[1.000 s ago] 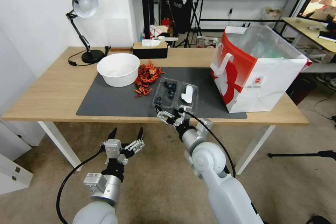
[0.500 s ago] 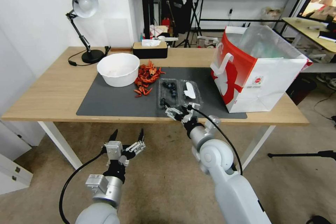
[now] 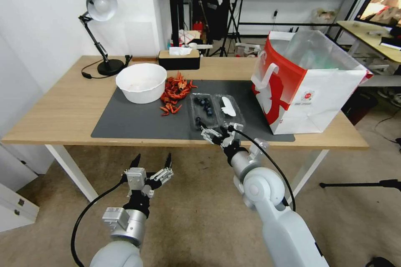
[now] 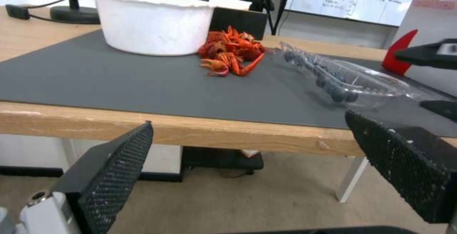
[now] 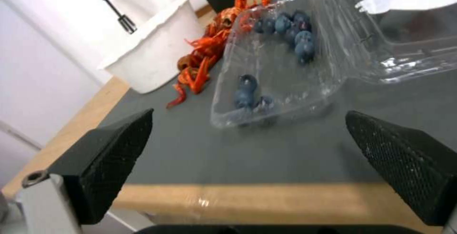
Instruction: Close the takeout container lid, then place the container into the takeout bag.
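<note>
Head view first: the takeout container [image 3: 205, 110] lies open and flat on the dark mat [image 3: 133, 123], blueberry half on the left, the lid [image 3: 229, 108] with its white label hinged beside it on the right; the right gripper [image 3: 221, 132] sits at the near table edge just in front of the container, fingers spread, gripping nothing; the left gripper [image 3: 151, 162] hangs in front of the near table edge, a little above tabletop height, well apart from everything, also spread wide and empty. The takeout bag [image 3: 311, 87] stands upright at the right end of the table [image 3: 62, 108], mouth open; a white bowl [image 3: 141, 82] and a pile of red crayfish [image 3: 174, 91] sit left of the container, the crayfish between bowl and container.

Left wrist view: both black fingers [image 4: 114, 162] stand far apart with the table edge between them; the container [image 4: 342, 80] shows across the mat, right of the crayfish [image 4: 231, 52] and bowl [image 4: 152, 23].

Right wrist view: fingers [image 5: 107, 155] wide apart, nothing between them; the container's berry half [image 5: 276, 73] lies just ahead on the mat, the lid [image 5: 405, 23] open next to it.
</note>
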